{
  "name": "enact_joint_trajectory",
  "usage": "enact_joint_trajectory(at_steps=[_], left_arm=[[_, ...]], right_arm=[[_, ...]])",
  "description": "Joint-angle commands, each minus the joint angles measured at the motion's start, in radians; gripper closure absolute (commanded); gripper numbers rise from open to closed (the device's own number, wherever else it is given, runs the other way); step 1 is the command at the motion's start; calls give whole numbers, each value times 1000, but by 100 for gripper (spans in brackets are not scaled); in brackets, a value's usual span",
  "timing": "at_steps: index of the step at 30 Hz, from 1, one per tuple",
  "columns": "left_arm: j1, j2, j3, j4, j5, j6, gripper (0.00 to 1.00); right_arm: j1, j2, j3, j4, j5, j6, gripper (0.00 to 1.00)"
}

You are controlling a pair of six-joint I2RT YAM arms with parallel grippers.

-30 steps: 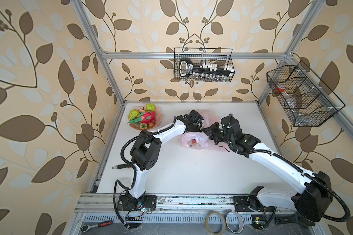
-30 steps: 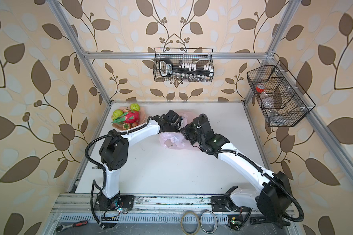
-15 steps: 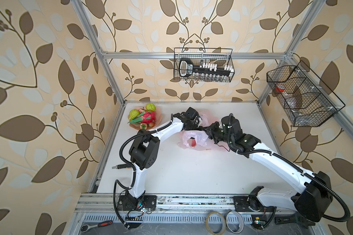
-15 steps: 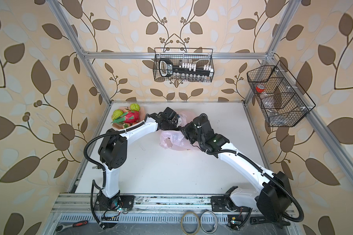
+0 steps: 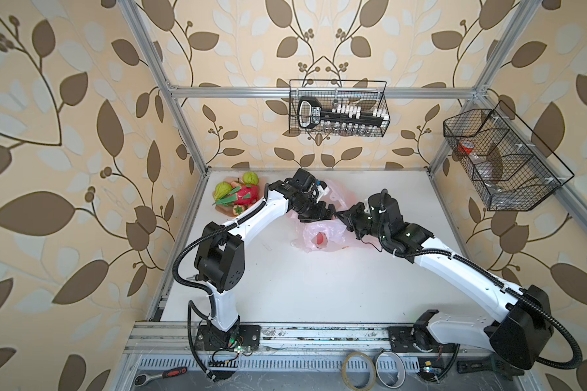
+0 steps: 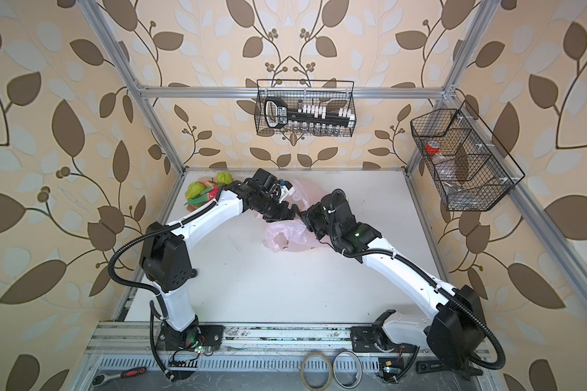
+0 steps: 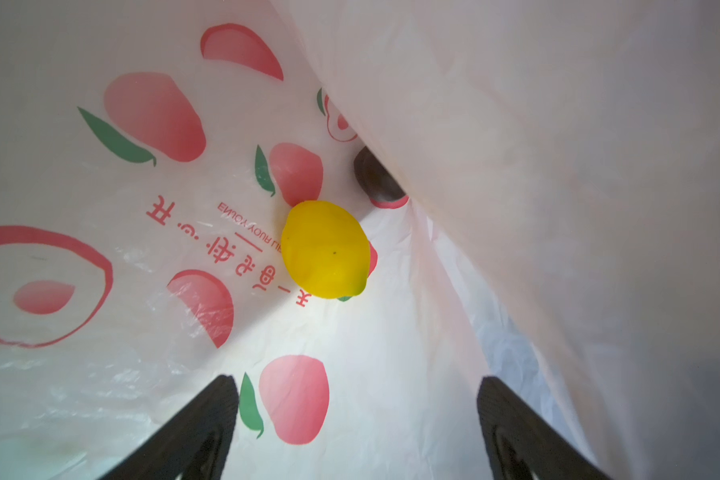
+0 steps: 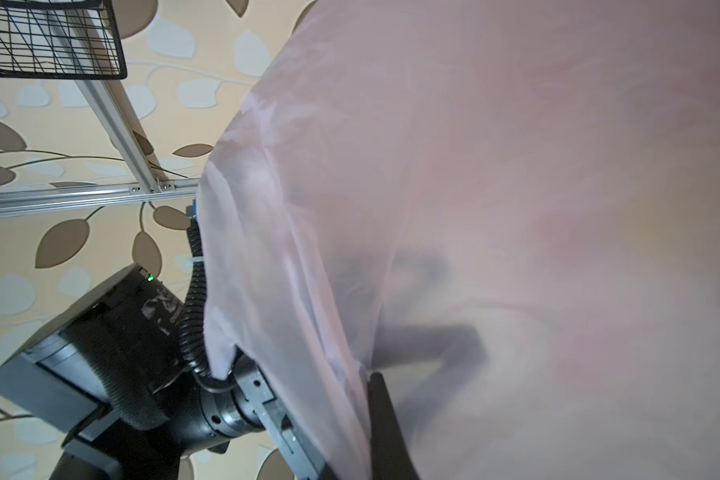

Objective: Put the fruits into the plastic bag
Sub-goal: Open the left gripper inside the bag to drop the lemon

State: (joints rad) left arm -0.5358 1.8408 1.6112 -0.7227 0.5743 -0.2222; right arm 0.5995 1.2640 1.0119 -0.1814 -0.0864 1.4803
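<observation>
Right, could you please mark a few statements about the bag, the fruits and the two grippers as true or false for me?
1. The lemon lies inside the plastic bag. True.
2. The left gripper is shut on the lemon. False: its jaws stand open, and the lemon lies clear of them.
3. The right gripper is shut on the plastic bag. True.
4. The dish is empty. False: two green fruits and the dragon fruit lie on it.
5. A dark purple fruit shows in the bag, partly behind a fold. True.
</observation>
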Motion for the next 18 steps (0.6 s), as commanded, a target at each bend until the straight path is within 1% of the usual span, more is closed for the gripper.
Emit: enact_joint_trajectory(at_steps=[1,7,13,18], left_arm=[[6,-68,-18,-78,-43,85,8],[5,-115,-57,-142,-129,155,7],[5,-168,-118,-180,-165,202,7],[5,-247,-201,-172,-163,245,6]], right_arm=[[-4,-13,-14,2,11,34,100],[-3,-14,-14,-1,18,35,100],[-2,-14,-12,-2,22,35,100],[-3,-11,-9,-3,23,36,100]])
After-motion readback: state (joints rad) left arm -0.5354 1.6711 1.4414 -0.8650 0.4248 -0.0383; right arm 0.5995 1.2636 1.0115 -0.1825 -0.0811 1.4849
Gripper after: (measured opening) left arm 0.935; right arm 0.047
